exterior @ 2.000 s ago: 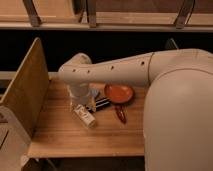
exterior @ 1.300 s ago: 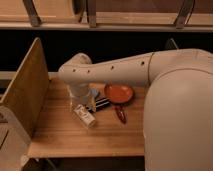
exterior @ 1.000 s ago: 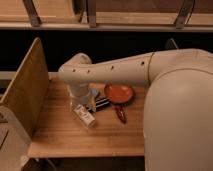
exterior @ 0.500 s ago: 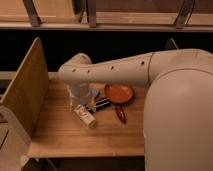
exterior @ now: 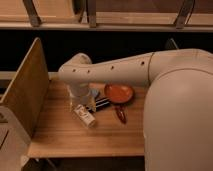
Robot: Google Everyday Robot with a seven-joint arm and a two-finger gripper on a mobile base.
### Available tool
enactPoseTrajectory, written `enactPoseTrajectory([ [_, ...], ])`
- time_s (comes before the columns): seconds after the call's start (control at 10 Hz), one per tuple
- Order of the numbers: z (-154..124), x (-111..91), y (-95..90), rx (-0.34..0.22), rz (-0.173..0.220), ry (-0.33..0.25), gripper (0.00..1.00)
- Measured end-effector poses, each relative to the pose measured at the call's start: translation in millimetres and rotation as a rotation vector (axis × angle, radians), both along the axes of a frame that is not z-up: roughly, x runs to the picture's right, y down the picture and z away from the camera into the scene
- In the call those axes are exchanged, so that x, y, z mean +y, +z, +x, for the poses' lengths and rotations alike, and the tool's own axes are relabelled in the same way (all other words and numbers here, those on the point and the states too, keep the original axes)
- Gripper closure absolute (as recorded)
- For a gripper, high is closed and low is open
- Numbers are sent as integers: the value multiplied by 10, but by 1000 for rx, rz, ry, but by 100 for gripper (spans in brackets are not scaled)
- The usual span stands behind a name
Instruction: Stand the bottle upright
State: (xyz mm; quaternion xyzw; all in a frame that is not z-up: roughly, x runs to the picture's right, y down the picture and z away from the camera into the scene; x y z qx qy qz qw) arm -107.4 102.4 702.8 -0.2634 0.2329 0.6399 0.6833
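The bottle (exterior: 85,116), small and whitish-cream with a pale label, lies on its side on the wooden table (exterior: 70,137), pointing diagonally toward the front right. My gripper (exterior: 80,102) hangs from the white arm (exterior: 110,72) directly above and just behind the bottle's upper end. I cannot tell whether the gripper and the bottle touch.
A round orange-red pan (exterior: 119,93) with a dark red handle (exterior: 121,114) sits right of the bottle. A flat black striped object (exterior: 100,104) lies between them. A tall wooden side panel (exterior: 24,92) bounds the table's left. The robot's white body (exterior: 177,125) fills the right.
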Motion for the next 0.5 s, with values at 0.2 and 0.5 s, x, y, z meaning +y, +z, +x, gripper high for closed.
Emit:
enactPoseTrajectory([
  [0.2, -5, -14, 6, -6, 3, -4, 35],
  [0.5, -73, -259, 225, -95, 54, -90, 35],
])
